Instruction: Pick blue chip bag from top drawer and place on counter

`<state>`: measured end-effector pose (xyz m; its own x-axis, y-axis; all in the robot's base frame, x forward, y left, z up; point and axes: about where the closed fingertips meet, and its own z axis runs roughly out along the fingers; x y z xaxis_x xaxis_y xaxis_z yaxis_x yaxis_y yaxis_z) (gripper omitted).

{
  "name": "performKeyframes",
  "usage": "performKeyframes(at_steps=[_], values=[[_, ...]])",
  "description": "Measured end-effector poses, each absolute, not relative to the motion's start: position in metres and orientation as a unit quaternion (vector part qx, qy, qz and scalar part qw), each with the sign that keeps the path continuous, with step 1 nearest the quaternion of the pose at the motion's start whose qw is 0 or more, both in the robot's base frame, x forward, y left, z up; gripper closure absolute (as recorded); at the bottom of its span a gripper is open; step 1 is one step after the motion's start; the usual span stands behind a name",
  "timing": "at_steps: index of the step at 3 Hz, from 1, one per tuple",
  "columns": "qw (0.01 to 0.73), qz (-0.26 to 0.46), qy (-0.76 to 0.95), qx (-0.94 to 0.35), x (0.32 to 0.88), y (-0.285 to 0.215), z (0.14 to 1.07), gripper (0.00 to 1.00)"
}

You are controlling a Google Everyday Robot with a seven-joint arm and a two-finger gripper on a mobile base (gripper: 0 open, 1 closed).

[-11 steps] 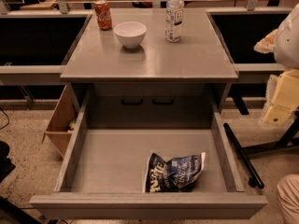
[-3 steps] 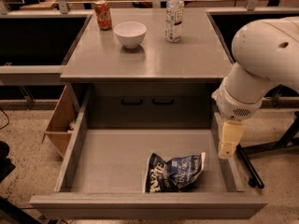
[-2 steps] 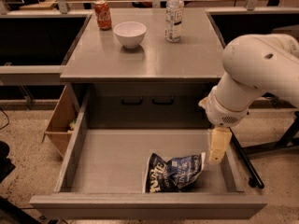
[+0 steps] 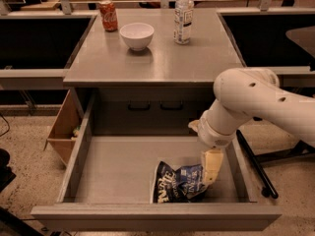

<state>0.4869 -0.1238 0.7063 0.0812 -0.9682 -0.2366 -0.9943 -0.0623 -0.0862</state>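
The blue chip bag [image 4: 176, 182], crumpled navy foil with white lettering, lies on the flat bottom of the open top drawer [image 4: 118, 168], toward its front right. My gripper [image 4: 211, 167] hangs down from the white arm into the drawer, right at the bag's right end. Its pale fingers point down and overlap the bag's edge. The counter [image 4: 147, 58] is the grey cabinet top behind the drawer.
On the counter stand a red soda can [image 4: 108, 15], a white bowl [image 4: 137, 35] and a clear water bottle [image 4: 183, 14]. Dark recessed bays flank the counter. A cardboard box [image 4: 63, 129] leans at the drawer's left. A black bar [image 4: 256, 163] lies on the floor right of the drawer.
The arm has swung in from the right and lowered. The gripper moved left and down into the drawer, reaching the bag's right end. The bag has not moved.
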Motion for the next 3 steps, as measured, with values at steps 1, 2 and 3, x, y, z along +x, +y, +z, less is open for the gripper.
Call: performKeyframes(at_steps=[1,2,3], values=[[0.113,0.078,0.657,-0.742,0.481,-0.107,0.676,0.0],[0.103,0.09,0.639,-0.757,0.464,-0.086,0.648,0.18],[0.085,0.103,0.634,-0.762,0.442,-0.075,0.633,0.41]])
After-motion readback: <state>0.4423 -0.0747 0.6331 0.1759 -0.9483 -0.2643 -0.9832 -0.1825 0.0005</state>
